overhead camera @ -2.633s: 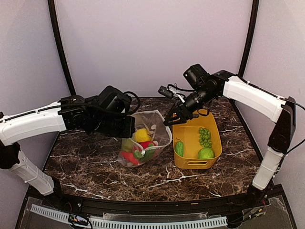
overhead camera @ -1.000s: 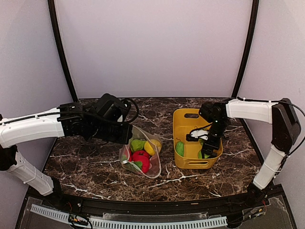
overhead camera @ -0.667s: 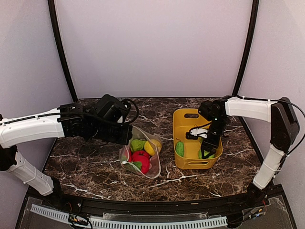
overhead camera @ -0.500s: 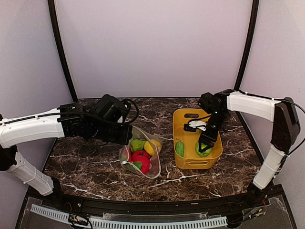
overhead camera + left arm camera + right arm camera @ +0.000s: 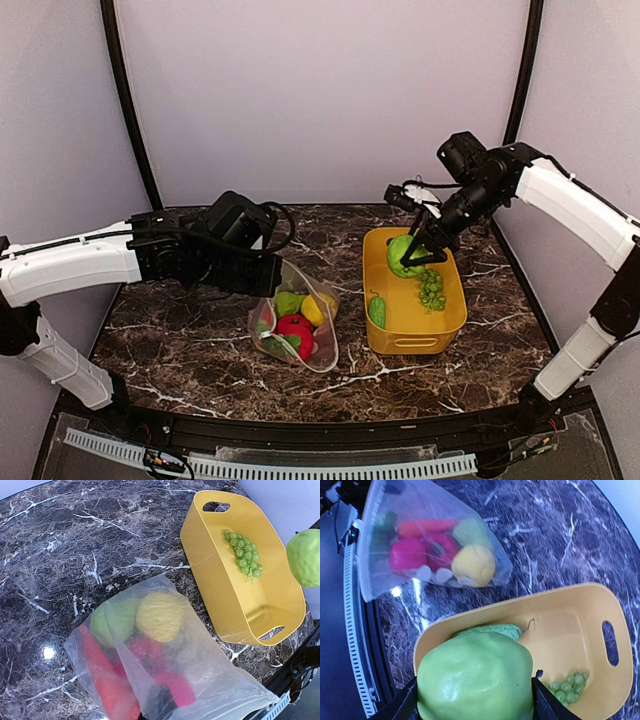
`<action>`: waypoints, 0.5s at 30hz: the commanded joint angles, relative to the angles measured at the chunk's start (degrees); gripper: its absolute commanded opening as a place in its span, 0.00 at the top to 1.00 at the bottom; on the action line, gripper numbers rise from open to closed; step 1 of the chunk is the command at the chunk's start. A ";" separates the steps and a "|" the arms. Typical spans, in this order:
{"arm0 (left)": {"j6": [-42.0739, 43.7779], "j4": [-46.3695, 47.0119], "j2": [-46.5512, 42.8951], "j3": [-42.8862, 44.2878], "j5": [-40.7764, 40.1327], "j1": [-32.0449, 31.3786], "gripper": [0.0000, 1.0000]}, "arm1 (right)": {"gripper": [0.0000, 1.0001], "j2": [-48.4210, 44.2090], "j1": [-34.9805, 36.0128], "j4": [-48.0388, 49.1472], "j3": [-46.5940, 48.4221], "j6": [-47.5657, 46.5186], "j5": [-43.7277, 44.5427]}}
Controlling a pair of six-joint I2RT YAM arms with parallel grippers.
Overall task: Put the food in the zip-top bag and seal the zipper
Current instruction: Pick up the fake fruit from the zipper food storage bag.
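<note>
The clear zip-top bag [image 5: 296, 325] lies on the table holding a yellow lemon [image 5: 159, 616], a green round fruit [image 5: 112, 620] and red pieces [image 5: 107, 680]. My left gripper [image 5: 262, 284] is shut on the bag's mouth edge, and one finger shows darkly through the plastic. The whitish zipper strip [image 5: 235, 692] runs along that edge. My right gripper [image 5: 405, 258] is shut on a green round fruit [image 5: 477, 680], held above the back left of the yellow bin [image 5: 440, 322]. The fruit also shows in the left wrist view [image 5: 305, 557]. The bag shows in the right wrist view [image 5: 427, 537].
The bin holds a bunch of green grapes [image 5: 431, 287] and a green ridged vegetable [image 5: 377, 310]. The bin stands right of the bag with a narrow strip of dark marble table [image 5: 180, 350] between them. Black frame posts stand at the back corners.
My right gripper closed on the green round fruit in the bin's near right corner and lifted it up toward the back left. The bag slumped lower after my right gripper left it.
</note>
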 commanded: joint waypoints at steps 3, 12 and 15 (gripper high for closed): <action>-2.02 -0.63 1.93 3.51 -0.01 0.90 0.99 | 0.52 -1.21 5.00 2.05 3.64 0.98 -13.63; -3.28 0.38 2.94 5.60 1.42 2.52 0.99 | 0.50 1.07 16.27 4.70 9.00 0.81 -15.98; -3.74 0.46 3.33 5.81 1.59 3.01 0.99 | 0.50 3.93 19.22 4.94 12.26 0.97 -16.34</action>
